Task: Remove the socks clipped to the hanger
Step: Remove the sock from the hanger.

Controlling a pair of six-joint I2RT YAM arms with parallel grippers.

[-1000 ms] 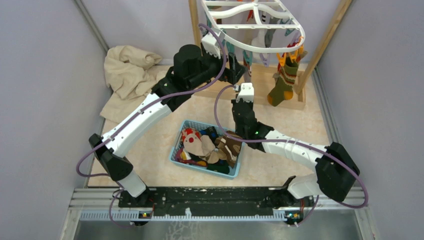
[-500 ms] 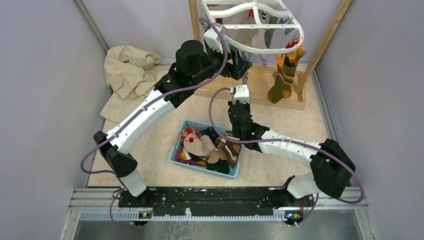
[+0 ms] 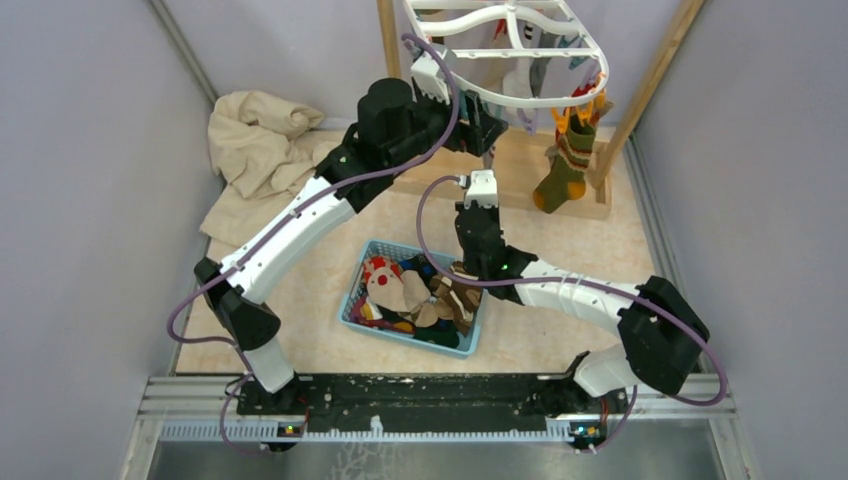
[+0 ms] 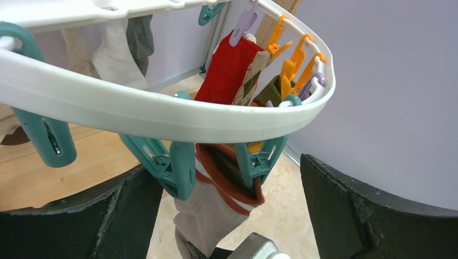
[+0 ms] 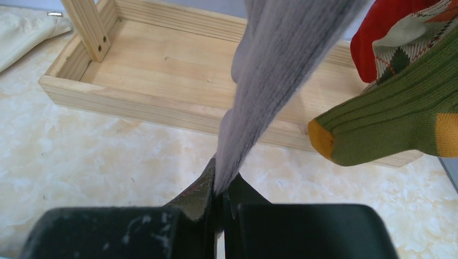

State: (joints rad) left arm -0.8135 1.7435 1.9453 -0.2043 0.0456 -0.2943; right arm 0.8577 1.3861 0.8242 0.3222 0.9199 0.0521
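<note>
A grey sock (image 4: 208, 210) with a rust-red cuff hangs from two teal clips (image 4: 181, 167) under the white hanger ring (image 4: 162, 113), above the wooden rack base (image 5: 162, 70). The jaws of the right gripper (image 5: 219, 202) pinch its toe. The jaws of the left gripper (image 4: 227, 178) stand spread on either side of the clips. A green sock (image 5: 394, 124) hangs just beside.

Beige table (image 3: 580, 238): basket (image 3: 354, 292), cloth (image 3: 250, 140), wooden rack (image 3: 586, 209)
</note>
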